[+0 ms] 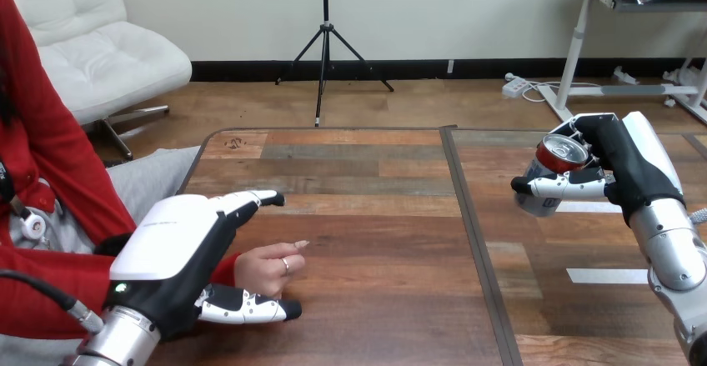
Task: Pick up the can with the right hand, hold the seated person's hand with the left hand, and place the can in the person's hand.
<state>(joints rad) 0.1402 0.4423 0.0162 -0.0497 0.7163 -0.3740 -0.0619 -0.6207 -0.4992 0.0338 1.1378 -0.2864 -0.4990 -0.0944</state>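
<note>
From the head view, the robot's right hand (624,166) is at the right side of the table (375,174), closed round the can (557,156). Its thumb lies across the front of the can's body and its other fingers wrap round the far side. The can is tipped, so its reddish top faces up and toward the camera, with the silver body slanting down to the left beneath it. The can appears to be raised off the table rather than standing on it, though the gap under it is hard to judge. Two pale strips of tape (607,275) lie on the wood near this hand, one below the silver forearm and one partly hidden behind the thumb.

At the left, the robot's left hand (179,253) comes in from the bottom corner and lies over the wrist of the person's hand (263,270), which comes out of a red sleeve. The left hand is relaxed rather than clenched. Its fingers (254,199) stretch almost straight along the far side of the person's hand, and its thumb (250,308) runs along the near side, so the person's hand sits between the two. It is not clear whether they press on it. One of the person's fingers points right, across the wood.

The two robot hands are well apart — a dark seam down the table runs between them. The can is on the right of that seam and the person's hand is on the left.
</note>
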